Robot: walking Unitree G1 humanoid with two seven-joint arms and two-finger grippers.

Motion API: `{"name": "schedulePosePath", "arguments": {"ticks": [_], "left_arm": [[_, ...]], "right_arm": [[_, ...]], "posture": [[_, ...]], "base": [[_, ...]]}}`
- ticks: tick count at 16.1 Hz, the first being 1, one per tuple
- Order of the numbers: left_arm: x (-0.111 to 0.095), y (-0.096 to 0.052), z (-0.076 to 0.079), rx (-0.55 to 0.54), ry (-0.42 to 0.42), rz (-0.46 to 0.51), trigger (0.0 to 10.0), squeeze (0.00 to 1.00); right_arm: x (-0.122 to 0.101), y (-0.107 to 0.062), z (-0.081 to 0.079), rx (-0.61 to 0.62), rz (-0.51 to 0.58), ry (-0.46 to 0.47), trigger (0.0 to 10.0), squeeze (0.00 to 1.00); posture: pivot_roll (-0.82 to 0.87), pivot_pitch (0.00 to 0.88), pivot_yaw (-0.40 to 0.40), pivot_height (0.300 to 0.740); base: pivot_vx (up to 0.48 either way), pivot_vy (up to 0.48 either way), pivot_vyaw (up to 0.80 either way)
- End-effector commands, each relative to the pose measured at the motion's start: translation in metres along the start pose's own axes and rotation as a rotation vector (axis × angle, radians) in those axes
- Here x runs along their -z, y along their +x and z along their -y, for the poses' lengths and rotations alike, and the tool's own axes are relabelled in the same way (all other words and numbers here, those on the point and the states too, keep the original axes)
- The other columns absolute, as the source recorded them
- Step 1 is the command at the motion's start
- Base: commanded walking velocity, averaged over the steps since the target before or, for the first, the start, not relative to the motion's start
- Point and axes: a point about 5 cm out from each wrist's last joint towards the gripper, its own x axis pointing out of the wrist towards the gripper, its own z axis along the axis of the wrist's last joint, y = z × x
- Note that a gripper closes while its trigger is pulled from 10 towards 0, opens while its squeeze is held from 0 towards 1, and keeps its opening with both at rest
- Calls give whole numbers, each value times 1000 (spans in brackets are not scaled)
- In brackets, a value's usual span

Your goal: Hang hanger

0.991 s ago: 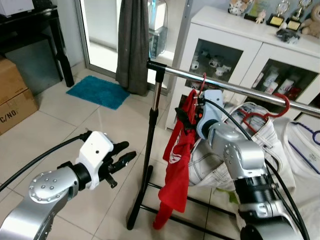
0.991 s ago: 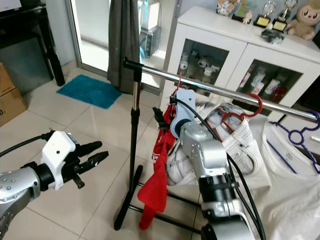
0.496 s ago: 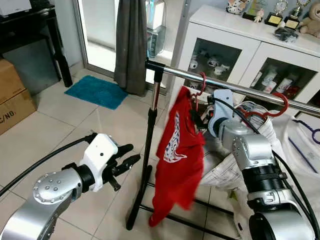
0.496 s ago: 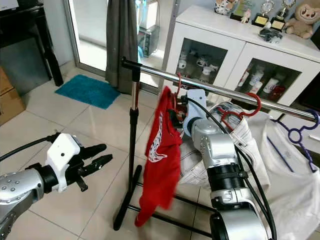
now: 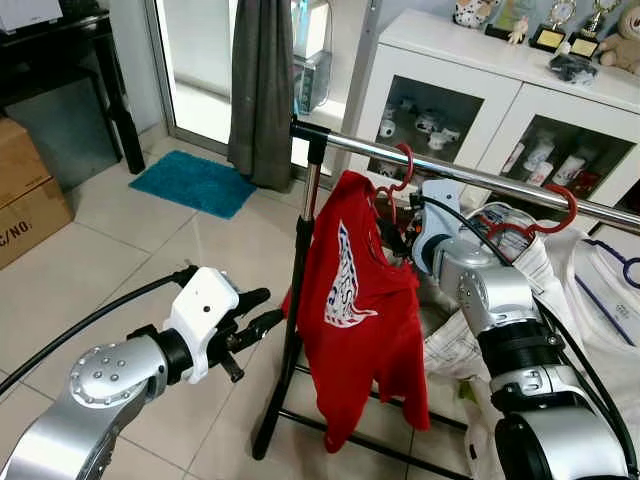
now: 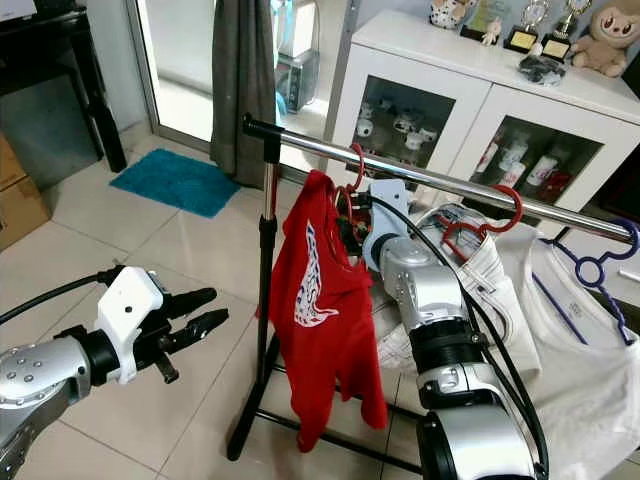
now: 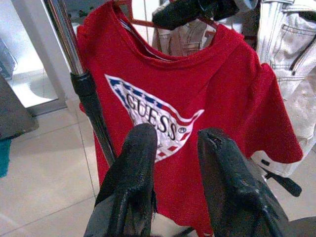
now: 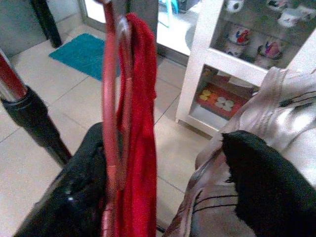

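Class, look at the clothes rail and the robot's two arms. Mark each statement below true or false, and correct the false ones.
1. The red hanger hooks over the rail. True.
2. The shirt on it is blue. False: it is red with a printed logo.
3. The right pincer is open beside the hanger. True: its fingers stand apart, the hanger wire near one of them.
4. The left pincer grips the shirt. False: it is held apart from the shirt, fingers open, holding nothing.
5. A teal mat lies on the floor near the curtain. True.
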Motion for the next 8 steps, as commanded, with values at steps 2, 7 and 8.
{"name": "schedulePosePath", "arguments": {"ticks": [2, 7, 8], "left_arm": [[-4, 2, 0, 15, 22, 9, 10000, 0], [-4, 1, 1, 20, 28, 6, 10000, 0], [-4, 1, 1, 20, 27, 6, 10000, 0]], "right_arm": [[-1, 2, 3, -3, -1, -1, 0, 0], [1, 6, 3, -11, 2, 44, 0, 0], [0, 7, 3, -11, 2, 45, 0, 0]], "posture": [[-5, 0, -133, 740], [-4, 0, -131, 740], [-3, 0, -131, 740]], "base": [[0, 0, 0], [0, 0, 0], [0, 0, 0]]}}
